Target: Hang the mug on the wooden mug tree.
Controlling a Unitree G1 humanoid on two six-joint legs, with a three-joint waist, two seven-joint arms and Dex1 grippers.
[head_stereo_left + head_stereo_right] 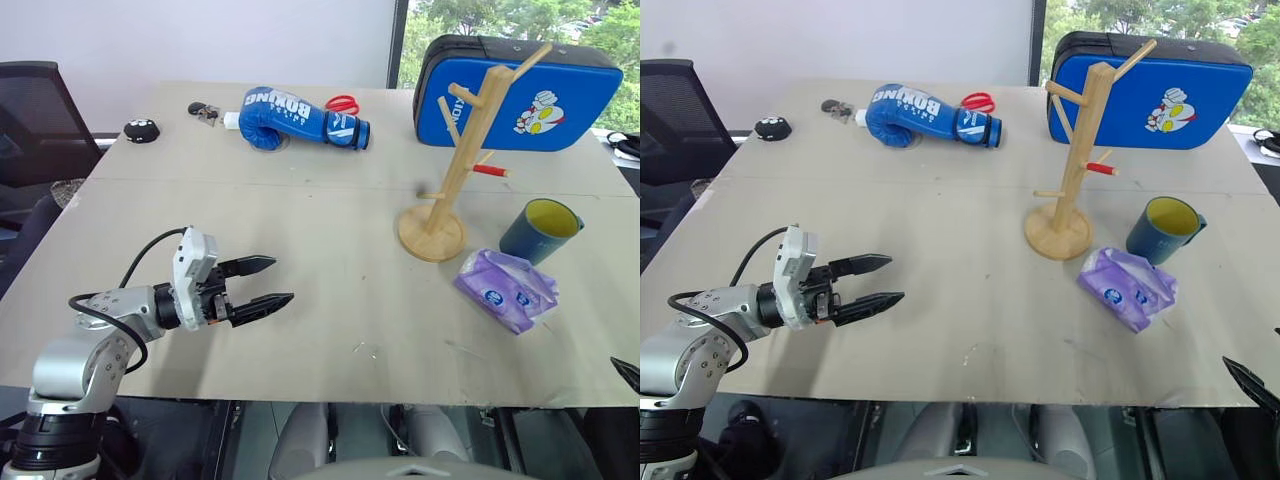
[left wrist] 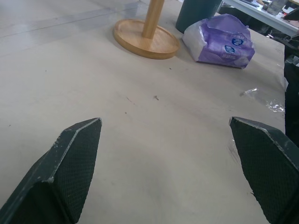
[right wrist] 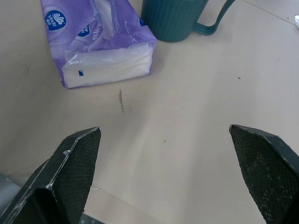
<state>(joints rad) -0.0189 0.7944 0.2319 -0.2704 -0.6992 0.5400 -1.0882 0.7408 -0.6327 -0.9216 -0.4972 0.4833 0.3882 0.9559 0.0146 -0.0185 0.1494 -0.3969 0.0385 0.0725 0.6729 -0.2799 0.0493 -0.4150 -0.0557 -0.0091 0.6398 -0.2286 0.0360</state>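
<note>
The dark teal mug (image 1: 540,230) with a yellow inside stands upright on the table at the right, its handle (image 3: 212,25) sticking out sideways. To its left rises the wooden mug tree (image 1: 462,150) on a round base (image 2: 146,38), with one red-tipped peg and nothing hanging on it. My left gripper (image 1: 281,280) hovers open and empty over the table's near left, pointing toward the tree. Near the front right edge my right gripper (image 3: 164,129) is open and empty, short of the mug, with a purple packet (image 3: 100,42) ahead of it.
The purple tissue packet (image 1: 505,288) lies just in front of the mug and beside the tree base. At the back lie a blue boxing glove (image 1: 300,118), red scissors (image 1: 342,103) and a blue pad (image 1: 520,90). A black chair (image 1: 30,120) stands at the left.
</note>
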